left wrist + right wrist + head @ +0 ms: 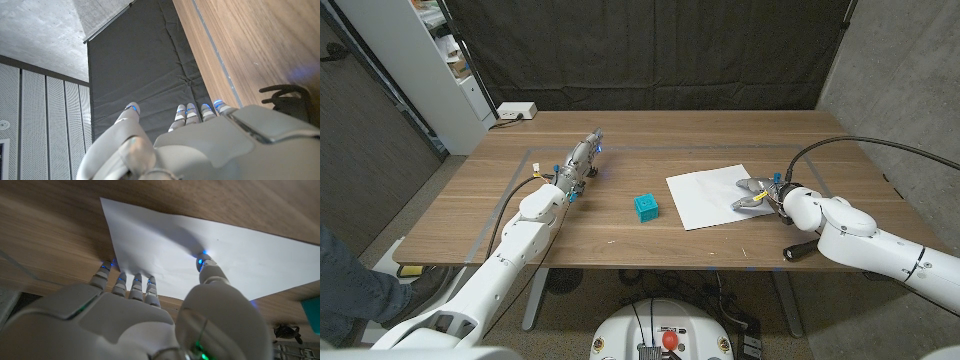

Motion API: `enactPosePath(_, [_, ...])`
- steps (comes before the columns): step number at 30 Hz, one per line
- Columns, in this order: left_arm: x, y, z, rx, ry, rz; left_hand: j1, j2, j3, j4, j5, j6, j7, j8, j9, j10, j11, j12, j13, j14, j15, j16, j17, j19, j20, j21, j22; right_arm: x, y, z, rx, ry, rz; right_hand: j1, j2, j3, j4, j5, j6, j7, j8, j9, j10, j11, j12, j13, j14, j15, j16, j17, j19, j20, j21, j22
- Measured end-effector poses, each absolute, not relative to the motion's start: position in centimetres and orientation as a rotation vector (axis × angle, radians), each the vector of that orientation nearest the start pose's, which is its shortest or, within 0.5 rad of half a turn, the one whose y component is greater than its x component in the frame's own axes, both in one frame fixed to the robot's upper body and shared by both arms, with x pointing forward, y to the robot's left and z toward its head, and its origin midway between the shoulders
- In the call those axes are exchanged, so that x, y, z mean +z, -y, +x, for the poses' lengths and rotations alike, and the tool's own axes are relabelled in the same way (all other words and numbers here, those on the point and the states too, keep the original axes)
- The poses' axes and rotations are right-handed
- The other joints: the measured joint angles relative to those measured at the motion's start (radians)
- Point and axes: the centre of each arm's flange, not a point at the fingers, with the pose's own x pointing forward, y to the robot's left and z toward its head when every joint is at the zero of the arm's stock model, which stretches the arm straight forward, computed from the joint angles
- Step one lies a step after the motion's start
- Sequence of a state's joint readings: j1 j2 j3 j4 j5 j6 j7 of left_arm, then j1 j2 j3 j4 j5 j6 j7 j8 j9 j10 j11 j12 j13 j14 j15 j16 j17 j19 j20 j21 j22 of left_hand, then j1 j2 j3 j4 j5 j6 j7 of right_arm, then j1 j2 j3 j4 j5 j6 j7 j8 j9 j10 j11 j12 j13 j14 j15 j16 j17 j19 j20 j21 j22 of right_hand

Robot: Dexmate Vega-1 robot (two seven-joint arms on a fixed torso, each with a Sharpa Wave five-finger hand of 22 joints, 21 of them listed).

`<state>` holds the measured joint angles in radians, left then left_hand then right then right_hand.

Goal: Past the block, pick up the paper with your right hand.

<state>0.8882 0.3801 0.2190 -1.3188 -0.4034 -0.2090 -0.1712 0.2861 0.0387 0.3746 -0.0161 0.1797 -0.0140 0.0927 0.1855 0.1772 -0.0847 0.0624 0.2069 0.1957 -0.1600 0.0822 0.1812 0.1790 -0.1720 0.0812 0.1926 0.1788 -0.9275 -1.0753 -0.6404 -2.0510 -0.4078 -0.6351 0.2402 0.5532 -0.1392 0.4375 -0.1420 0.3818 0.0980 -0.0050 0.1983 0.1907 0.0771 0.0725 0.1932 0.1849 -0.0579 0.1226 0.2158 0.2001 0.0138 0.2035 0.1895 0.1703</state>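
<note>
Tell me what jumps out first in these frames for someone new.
The white paper on the table's right half, with the right hand on its right edge, fingertips and thumb touching the sheet. Next, the small teal block just left of the paper, mid-table. The left hand waits on the table's left side, fingers straight, holding nothing.

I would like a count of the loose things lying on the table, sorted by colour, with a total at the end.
White: 1, the paper, with the right hand on its edge.
Teal: 1, the block, beside the paper and apart from it.
Black: 1, the cylinder, near the right arm.
Total: 3
</note>
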Motion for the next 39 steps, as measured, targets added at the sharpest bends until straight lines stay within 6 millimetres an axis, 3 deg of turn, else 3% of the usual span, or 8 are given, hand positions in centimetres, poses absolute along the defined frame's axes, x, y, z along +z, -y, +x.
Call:
enactPosePath(17, [-4.2,-27.1,65.5,-0.273,0.566,0.072,0.000,0.000,-0.001,-0.001,0.000,0.000,0.000,0.000,0.000,-0.004,-0.004,0.000,0.000,0.000,0.000,0.000,0.000,0.000,0.000,0.000,0.000,-7.5,28.6,56.8,0.077,0.042,-1.527,-0.005,0.005,-0.011,0.003,0.022,0.063,-0.013,0.023,0.002,0.066,-0.019,0.020,0.005,0.070,-0.019,0.019,0.000,0.061,0.004,0.016,0.002])
enactPosePath(27, [-4.2,-27.1,65.6,-0.273,0.564,0.073,0.000,0.000,-0.004,-0.003,0.000,0.000,0.000,0.000,0.000,-0.004,-0.004,0.000,0.000,0.000,0.000,0.000,0.000,0.000,0.000,0.000,0.000,-8.5,28.7,57.4,0.044,0.049,-1.529,-0.002,0.008,-0.011,0.003,0.036,0.097,-0.025,0.024,0.002,0.097,-0.036,0.024,0.006,0.104,-0.043,0.029,0.000,0.096,0.003,0.023,0.002])
enactPosePath(39, [-4.0,-26.8,65.7,-0.276,0.560,0.083,0.000,0.000,-0.004,-0.003,0.000,0.000,0.000,0.000,0.000,-0.004,-0.004,0.000,0.000,0.000,0.000,0.000,0.000,0.000,0.000,0.000,0.000,-9.7,28.9,58.0,0.000,0.090,-1.527,0.033,0.013,-0.011,0.003,0.062,0.201,-0.050,0.044,0.002,0.203,-0.066,0.041,0.003,0.202,-0.080,0.052,0.000,0.188,0.002,0.029,0.002])
